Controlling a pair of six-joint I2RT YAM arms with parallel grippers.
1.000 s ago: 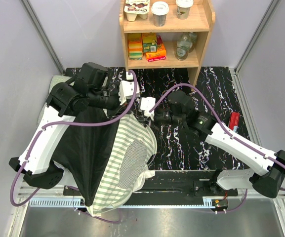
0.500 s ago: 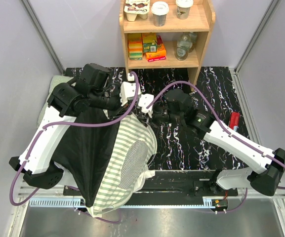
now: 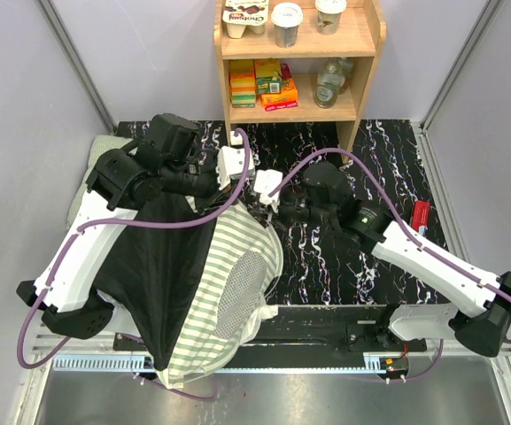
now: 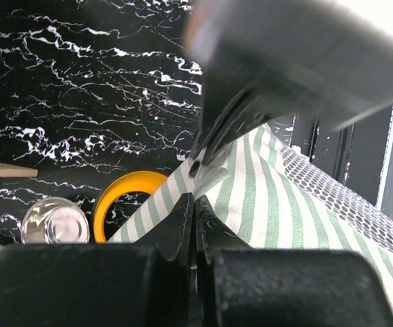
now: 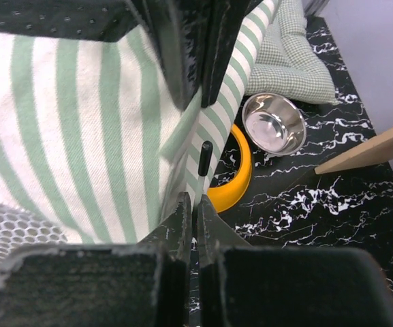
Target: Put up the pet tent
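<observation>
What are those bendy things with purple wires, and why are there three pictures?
They are two robot arms bolted to a black marbled table. One picture looks down from above; the other two come from small cameras on each arm's wrist, so things look very close. On the table is a pet tent, green-and-white striped with a mesh window. Near it are a yellow bowl holder, a shiny steel bowl and a green checked cushion. A wooden shelf stands at the back. The left gripper and the right gripper are both shut, the left pinching the tent's cloth and the right holding a thin black-tipped tent pole.
</observation>
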